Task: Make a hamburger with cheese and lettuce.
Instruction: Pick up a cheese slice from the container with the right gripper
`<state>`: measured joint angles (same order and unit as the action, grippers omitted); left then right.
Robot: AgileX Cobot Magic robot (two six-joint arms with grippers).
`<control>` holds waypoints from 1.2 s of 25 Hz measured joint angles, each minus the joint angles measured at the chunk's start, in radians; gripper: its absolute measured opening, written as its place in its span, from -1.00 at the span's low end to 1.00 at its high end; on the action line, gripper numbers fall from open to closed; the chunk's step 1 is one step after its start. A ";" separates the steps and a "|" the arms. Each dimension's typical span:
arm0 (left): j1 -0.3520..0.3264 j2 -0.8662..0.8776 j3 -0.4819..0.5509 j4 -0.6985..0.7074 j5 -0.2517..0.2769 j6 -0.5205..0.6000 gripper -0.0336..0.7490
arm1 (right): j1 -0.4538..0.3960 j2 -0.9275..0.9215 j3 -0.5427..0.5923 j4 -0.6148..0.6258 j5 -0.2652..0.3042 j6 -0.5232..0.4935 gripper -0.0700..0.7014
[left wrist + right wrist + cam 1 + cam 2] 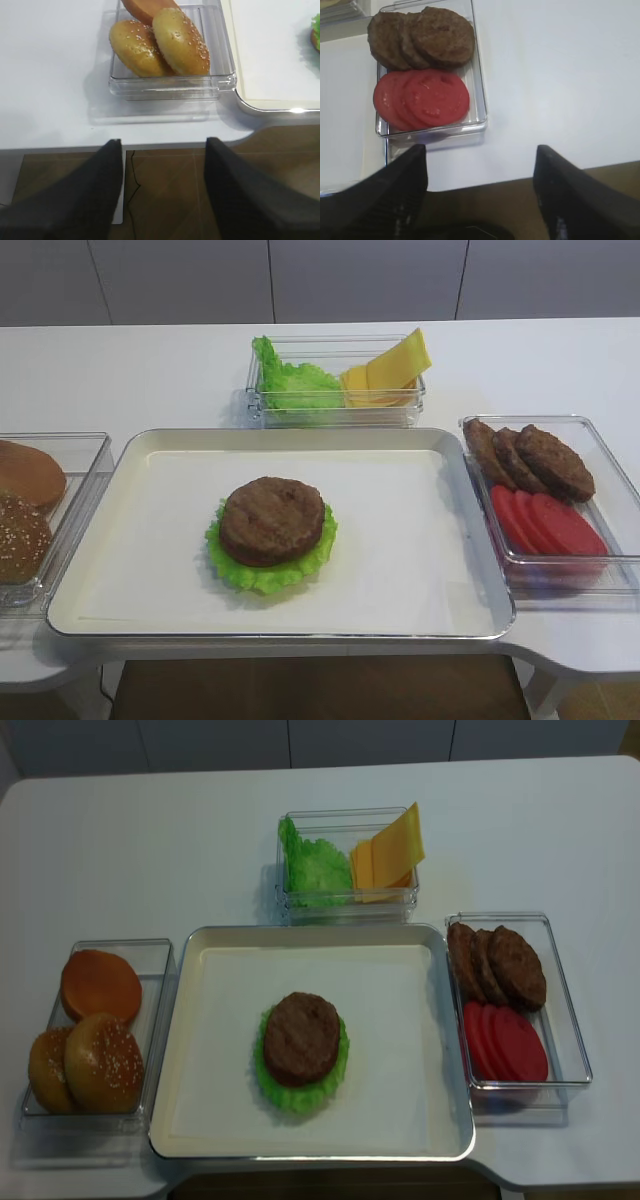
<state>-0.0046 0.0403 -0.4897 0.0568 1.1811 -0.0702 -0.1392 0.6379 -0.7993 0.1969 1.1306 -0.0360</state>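
The hamburger (pixel 272 520), a brown patty, lies on the ruffled green lettuce (pixel 262 578) in the middle of the white tray (pixel 420 570); it also shows in the realsense view (pixel 302 1038). Yellow cheese (pixel 392 368) slices lean in the clear back container (pixel 335 418), also seen from above (pixel 388 850). My left gripper (pixel 164 143) is open and empty over the table's front edge, near the bun box. My right gripper (pixel 481 148) is open and empty over the front edge, near the tomato box. Neither gripper shows in the exterior views.
A clear box at the left holds sesame buns (pixel 160 42). A clear box at the right holds three bare patties (pixel 422 37) and red tomato slices (pixel 422 99). A bunch of paler leaves (pixel 295 385) sits beside the cheese.
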 joint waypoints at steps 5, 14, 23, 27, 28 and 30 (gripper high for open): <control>0.000 0.000 0.000 0.000 0.000 0.000 0.09 | 0.000 0.179 -0.098 0.085 0.011 -0.059 0.52; 0.000 0.000 0.000 0.000 0.000 0.000 0.09 | 0.000 0.584 -0.435 0.178 0.110 -0.079 0.52; 0.000 0.000 0.000 0.000 0.000 0.000 0.09 | 0.036 0.856 -0.700 0.215 0.111 -0.079 0.52; 0.000 0.000 0.000 0.000 0.000 0.000 0.09 | 0.124 0.974 -0.795 0.224 0.115 -0.079 0.52; 0.000 0.000 0.000 0.000 0.000 0.000 0.09 | 0.145 1.009 -0.829 0.226 0.115 -0.079 0.52; 0.000 0.000 0.000 0.000 0.000 0.000 0.09 | 0.180 1.081 -0.906 0.230 0.115 -0.079 0.51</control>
<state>-0.0046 0.0403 -0.4897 0.0568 1.1811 -0.0702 0.0405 1.7186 -1.7048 0.4267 1.2452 -0.1153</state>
